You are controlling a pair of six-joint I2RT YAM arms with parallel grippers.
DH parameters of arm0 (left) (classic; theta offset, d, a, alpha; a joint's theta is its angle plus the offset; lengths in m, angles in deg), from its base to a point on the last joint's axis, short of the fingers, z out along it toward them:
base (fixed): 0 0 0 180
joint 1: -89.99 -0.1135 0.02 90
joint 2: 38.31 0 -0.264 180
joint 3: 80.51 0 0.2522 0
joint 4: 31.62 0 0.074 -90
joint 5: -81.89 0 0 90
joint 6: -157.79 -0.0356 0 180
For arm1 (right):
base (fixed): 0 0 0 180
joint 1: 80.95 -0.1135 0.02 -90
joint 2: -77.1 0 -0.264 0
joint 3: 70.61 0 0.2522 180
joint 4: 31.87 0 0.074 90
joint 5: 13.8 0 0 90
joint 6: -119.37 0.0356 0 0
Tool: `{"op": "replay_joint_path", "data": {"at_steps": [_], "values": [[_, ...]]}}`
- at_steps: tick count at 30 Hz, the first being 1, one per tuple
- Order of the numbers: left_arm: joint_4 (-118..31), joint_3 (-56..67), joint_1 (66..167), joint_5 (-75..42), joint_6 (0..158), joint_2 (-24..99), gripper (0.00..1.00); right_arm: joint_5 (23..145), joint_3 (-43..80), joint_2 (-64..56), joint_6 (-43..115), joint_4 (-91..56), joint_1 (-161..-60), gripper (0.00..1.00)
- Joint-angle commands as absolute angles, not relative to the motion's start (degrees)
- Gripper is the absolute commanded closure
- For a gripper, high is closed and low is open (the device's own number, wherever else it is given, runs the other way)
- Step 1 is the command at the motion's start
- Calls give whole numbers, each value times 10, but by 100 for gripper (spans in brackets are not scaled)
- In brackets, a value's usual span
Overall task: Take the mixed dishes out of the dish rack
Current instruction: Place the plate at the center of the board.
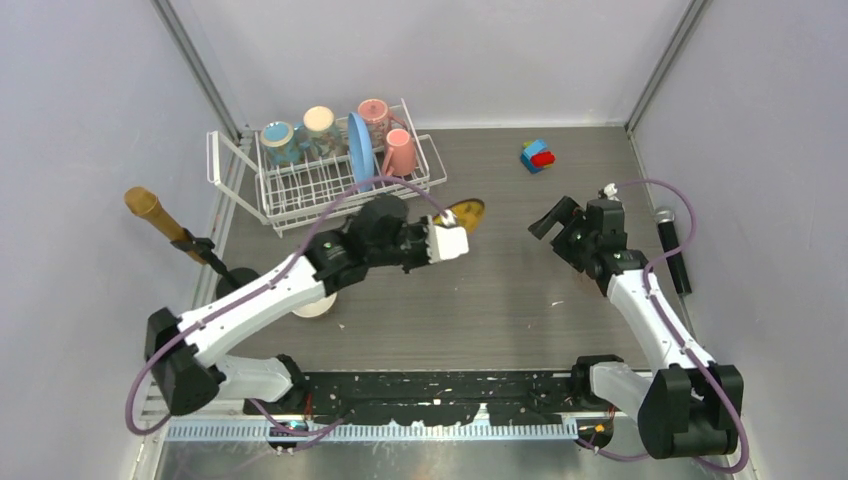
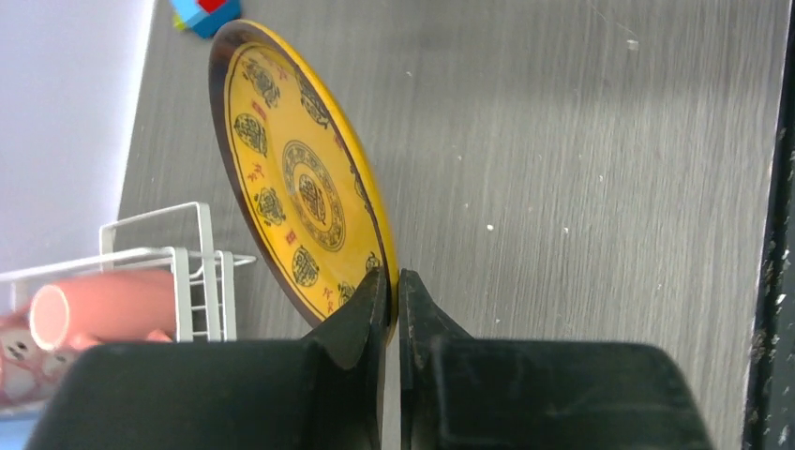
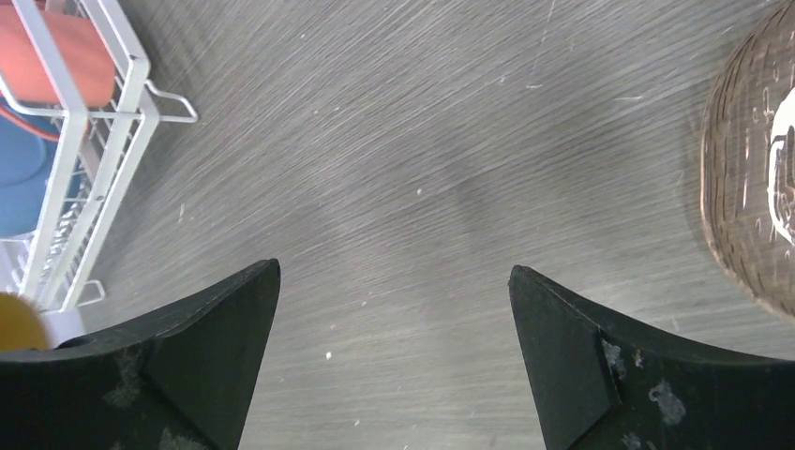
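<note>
The white wire dish rack (image 1: 300, 190) stands at the back left. In it are a teal mug (image 1: 278, 140), a cream mug (image 1: 320, 124), two pink mugs (image 1: 374, 114) (image 1: 400, 152) and a large light-blue plate (image 1: 360, 150) on edge. My left gripper (image 1: 455, 230) is shut on the rim of the small yellow patterned plate (image 1: 468, 212), held on edge above the table, right of the rack. In the left wrist view the fingers (image 2: 366, 314) pinch the plate (image 2: 300, 178). My right gripper (image 1: 548, 222) is open and empty over the table. A small cream bowl (image 1: 316, 306) lies partly hidden under my left arm.
Colourful toy blocks (image 1: 538, 155) sit at the back right. A gold microphone (image 1: 150, 212) on a stand is at the left, a black microphone (image 1: 676, 250) at the right. A brown round textured object (image 3: 750, 187) shows at the right wrist view's edge.
</note>
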State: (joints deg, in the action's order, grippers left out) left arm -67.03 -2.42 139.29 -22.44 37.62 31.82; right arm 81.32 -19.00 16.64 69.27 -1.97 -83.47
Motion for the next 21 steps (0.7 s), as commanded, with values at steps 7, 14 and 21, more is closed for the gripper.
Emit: {"op": "replay_joint_path", "data": {"at_steps": [7, 14, 21], "values": [[-715, 31, 1568, 78, 147, 449, 100, 901, -37, 219, 753, 166, -836, 4], [-666, 9, 1580, 84, 142, 453, 100, 1017, -47, 208, 763, 167, -843, 13], [-641, -5, 1588, 117, 132, 461, 100, 1057, -73, 187, 791, 95, -893, 21]]}}
